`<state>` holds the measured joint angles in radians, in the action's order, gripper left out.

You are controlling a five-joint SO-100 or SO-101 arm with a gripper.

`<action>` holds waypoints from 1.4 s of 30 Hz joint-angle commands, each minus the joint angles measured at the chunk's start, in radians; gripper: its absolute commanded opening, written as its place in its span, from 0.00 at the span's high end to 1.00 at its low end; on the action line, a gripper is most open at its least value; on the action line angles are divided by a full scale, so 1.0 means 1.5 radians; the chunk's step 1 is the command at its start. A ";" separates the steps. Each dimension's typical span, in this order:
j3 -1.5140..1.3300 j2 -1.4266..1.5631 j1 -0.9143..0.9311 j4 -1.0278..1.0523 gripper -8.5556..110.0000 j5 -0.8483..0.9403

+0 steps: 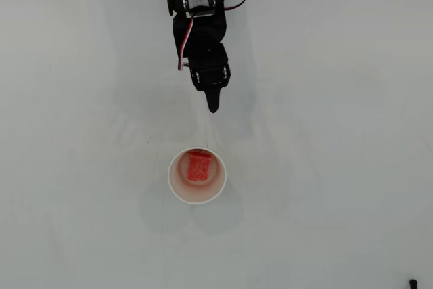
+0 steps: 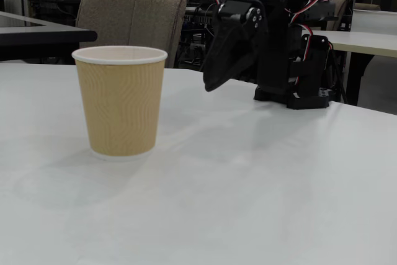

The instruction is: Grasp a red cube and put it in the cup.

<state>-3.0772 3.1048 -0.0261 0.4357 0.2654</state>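
Overhead view, left to right: the cup [image 1: 197, 176] stands upright on the white table [image 1: 338, 167], and the red cube [image 1: 199, 166] rests inside on its floor, so placement appears complete. Just right and above, well apart, the gripper [image 1: 214, 105] hangs with jaws pressed together, holding nothing, consistent with a finished release
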 commanded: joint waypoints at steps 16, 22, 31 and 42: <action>-0.046 0.093 0.030 0.130 0.93 0.002; -0.046 0.093 0.043 0.128 0.93 -0.005; -0.046 0.094 0.054 0.121 0.93 -0.122; -0.046 0.094 0.083 0.123 0.93 -0.173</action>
<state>-3.0772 3.2321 0.0920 0.6274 0.0153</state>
